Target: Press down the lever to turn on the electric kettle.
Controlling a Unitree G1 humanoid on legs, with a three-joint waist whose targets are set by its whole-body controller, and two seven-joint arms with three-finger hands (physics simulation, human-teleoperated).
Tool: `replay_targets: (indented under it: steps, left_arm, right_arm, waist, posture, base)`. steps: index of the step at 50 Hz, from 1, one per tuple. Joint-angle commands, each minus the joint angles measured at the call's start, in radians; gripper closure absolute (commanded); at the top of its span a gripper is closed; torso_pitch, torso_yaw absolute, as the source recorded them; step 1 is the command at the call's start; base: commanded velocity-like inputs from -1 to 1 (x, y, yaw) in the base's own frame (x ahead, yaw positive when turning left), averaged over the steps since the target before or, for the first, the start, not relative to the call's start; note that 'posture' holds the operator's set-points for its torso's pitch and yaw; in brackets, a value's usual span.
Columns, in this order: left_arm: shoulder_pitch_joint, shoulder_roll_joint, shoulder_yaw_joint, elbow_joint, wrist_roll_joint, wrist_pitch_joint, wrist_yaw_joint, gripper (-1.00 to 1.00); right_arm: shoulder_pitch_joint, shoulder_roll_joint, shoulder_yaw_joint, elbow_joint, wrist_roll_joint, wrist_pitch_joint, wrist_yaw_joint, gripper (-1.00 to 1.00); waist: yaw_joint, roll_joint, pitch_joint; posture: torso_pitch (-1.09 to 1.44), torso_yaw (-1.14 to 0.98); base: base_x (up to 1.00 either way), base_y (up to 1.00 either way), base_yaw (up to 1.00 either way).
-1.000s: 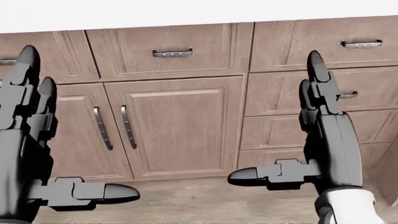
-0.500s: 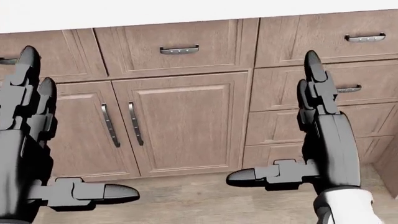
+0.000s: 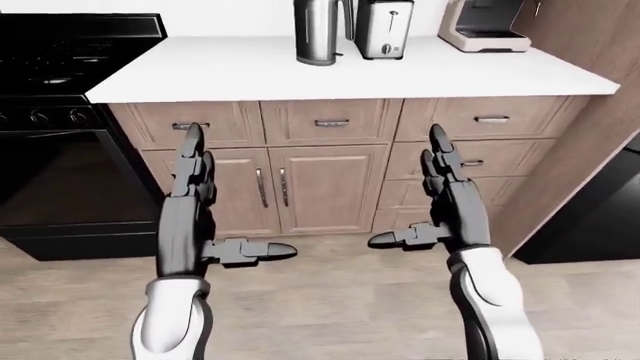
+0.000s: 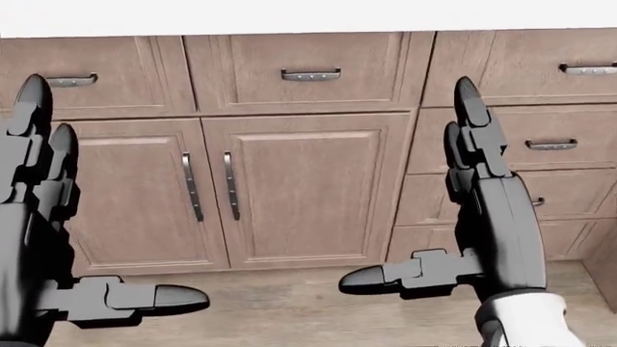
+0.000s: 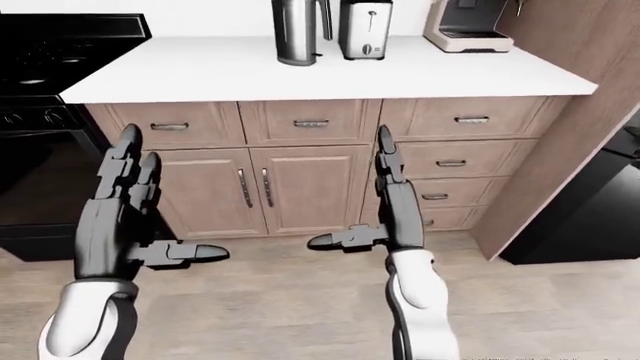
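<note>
The silver electric kettle (image 3: 317, 31) stands on the white counter (image 3: 250, 71) at the top of the left-eye view, cut off by the frame's top edge; its lever cannot be made out. Both hands hang well below it, level with the cabinet doors. My left hand (image 3: 238, 193) is open, fingers pointing up and thumb stretched to the right. My right hand (image 3: 405, 187) is open too, with its thumb out to the left. Neither holds anything. The head view shows only the hands (image 4: 116, 189) (image 4: 405, 182) against the cabinets.
A toaster (image 3: 383, 28) stands right of the kettle and a coffee machine (image 3: 485, 24) further right. A black stove (image 3: 60, 112) fills the left. A tall wooden panel (image 3: 590, 127) bounds the counter's right end. Wood drawers and doors (image 4: 309, 188) run beneath, above the plank floor.
The whole head view has shifted: cabinets and handles slid to the right, so the camera moved. Both hands stay open, nearly where they were in the picture.
</note>
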Motion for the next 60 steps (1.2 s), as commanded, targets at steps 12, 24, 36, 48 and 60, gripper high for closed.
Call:
replay_targets:
  steps: [12, 24, 36, 48, 60]
  left_arm:
    - [-0.018, 0.001, -0.012, -0.049, 0.006, -0.016, -0.005, -1.0]
    - [-0.025, 0.001, -0.008, -0.049, 0.008, -0.01, -0.008, -1.0]
    - [-0.024, 0.0, -0.01, -0.052, 0.011, -0.01, -0.008, -1.0]
    - [-0.014, -0.002, -0.009, -0.047, 0.008, -0.022, -0.009, -1.0]
    - [-0.01, -0.001, -0.006, -0.041, 0.006, -0.031, -0.009, -1.0]
  right_arm:
    - [-0.019, -0.004, -0.008, -0.042, -0.008, -0.018, -0.009, -1.0]
    - [-0.02, -0.003, -0.007, -0.035, -0.009, -0.018, -0.011, -1.0]
    - [-0.021, -0.004, -0.008, -0.038, -0.008, -0.015, -0.011, -1.0]
    - [-0.019, -0.001, 0.0, -0.04, -0.011, -0.02, -0.009, -1.0]
    - [-0.02, -0.001, 0.004, -0.039, -0.021, -0.021, -0.008, -1.0]
  waist:
    - [-0.007, -0.035, -0.007]
    - [-0.007, 0.067, -0.008]
    - [0.002, -0.053, -0.02]
    - [-0.016, 0.049, -0.003]
    - [-0.002, -0.01, -0.02]
  posture:
    - [0.0, 0.0]
    - [0.0, 0.0]
    - [0.0, 0.0]
    - [0.0, 0.0]
    - [0.0, 0.0]
  base:
    - [0.12, 0.0, 0.0]
    - [0.12, 0.0, 0.0]
    - [0.12, 0.0, 0.0]
    - [0.11, 0.0, 0.0]
    - [0.04, 0.0, 0.11]
